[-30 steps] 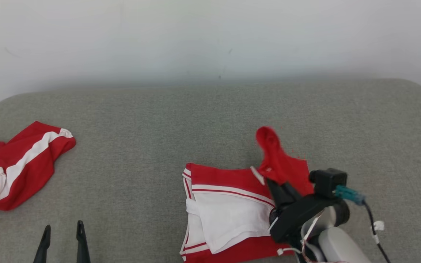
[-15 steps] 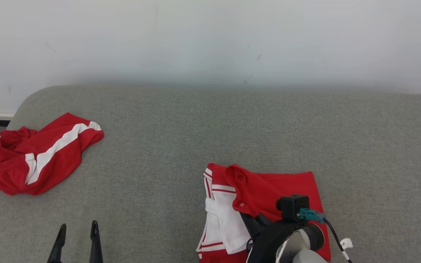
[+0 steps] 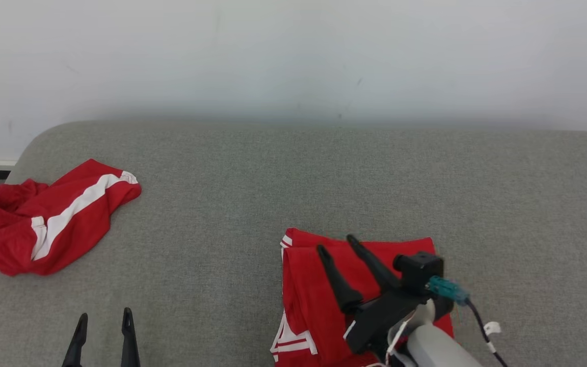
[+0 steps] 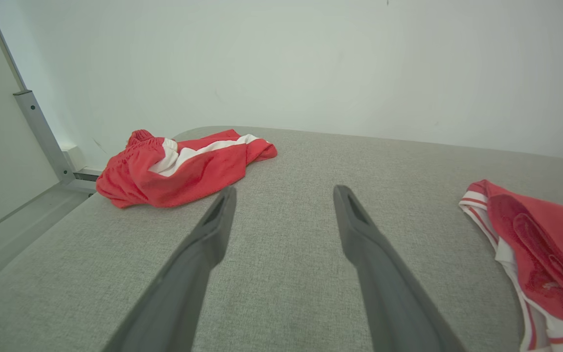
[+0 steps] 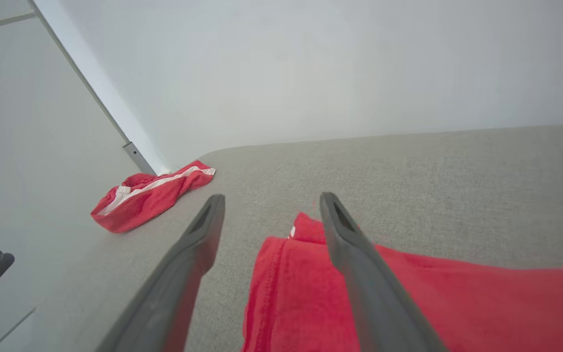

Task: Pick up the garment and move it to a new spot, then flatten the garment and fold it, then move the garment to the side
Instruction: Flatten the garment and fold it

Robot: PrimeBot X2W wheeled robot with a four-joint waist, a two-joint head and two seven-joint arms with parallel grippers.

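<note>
Working on the wide grey fabric surface [image 3: 324, 168], smooth the red garment with white trim [image 3: 309, 285], lying folded at the near edge right of centre, before sliding it aside, clear of the crumpled red-and-white cloth [image 3: 54, 219] far left. Your right gripper [image 3: 335, 243] hovers over it, fingers spread and empty; half a second ago it pinched the flap above a white panel, now covered. The left gripper [image 3: 105, 313] rests spread too.

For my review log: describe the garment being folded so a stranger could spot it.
On the grey padded surface, look right of centre at the near edge, beneath the open right gripper. That garment is red and folded flat and square; the other red garment, far left, lies crumpled, with a white stripe.
</note>
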